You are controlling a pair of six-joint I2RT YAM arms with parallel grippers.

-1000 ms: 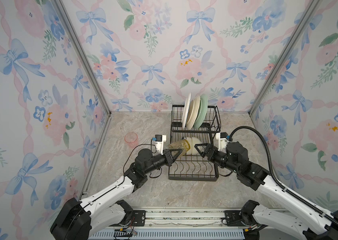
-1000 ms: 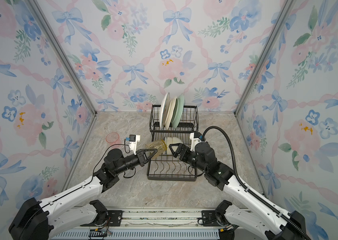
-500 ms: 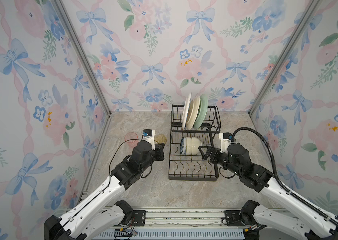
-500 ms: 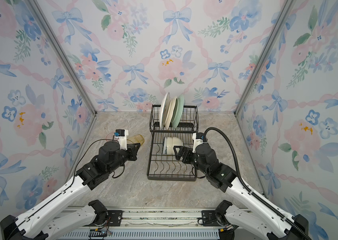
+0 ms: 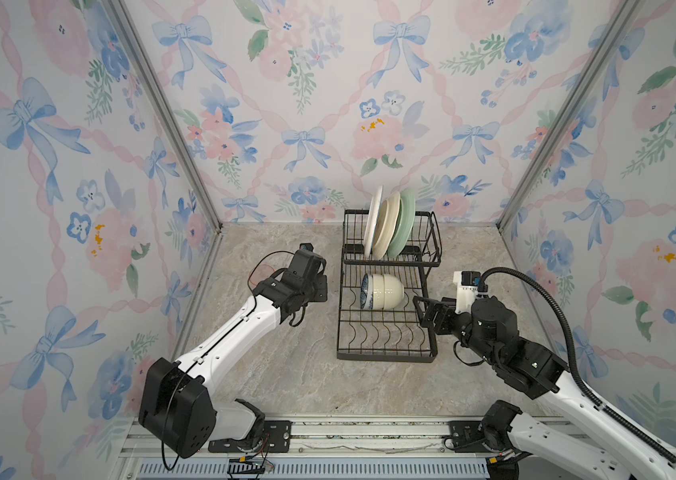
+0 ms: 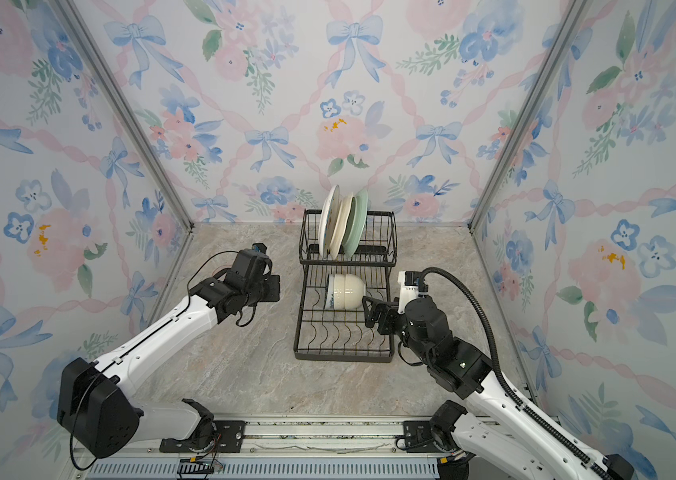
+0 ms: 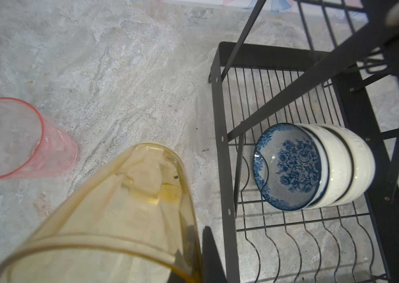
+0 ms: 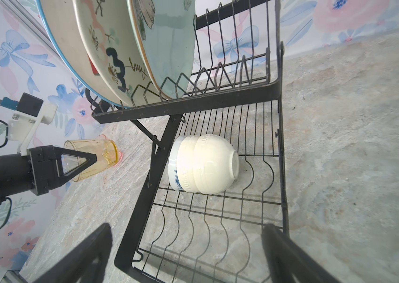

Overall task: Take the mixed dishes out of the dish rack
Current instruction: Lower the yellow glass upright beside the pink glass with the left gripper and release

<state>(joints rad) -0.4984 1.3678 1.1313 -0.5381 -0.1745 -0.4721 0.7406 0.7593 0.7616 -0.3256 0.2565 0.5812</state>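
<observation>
Swung from the dish rack [image 5: 386,355] toward the bench's [image 5: 286,374] left edge, left gripper [image 8: 88,159] clamps the tilted yellow tumbler [image 7: 110,210], which could strike the nearby pink tumbler [image 7: 17,139]; right gripper's [image 5: 421,311] jaws stand apart.

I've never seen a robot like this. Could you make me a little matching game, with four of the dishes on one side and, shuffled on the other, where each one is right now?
Things
1. yellow tumbler
2. pink tumbler
3. pale green plate
4. blue-and-white bowl

Places
A. standing on edge in the raised basket of the dish rack
B. held by the left gripper
C. on its side on the rack's lower tray, nested with the cream bowls
D. standing on the table, outside the rack

Pairs: 1-B, 2-D, 3-A, 4-C
</observation>
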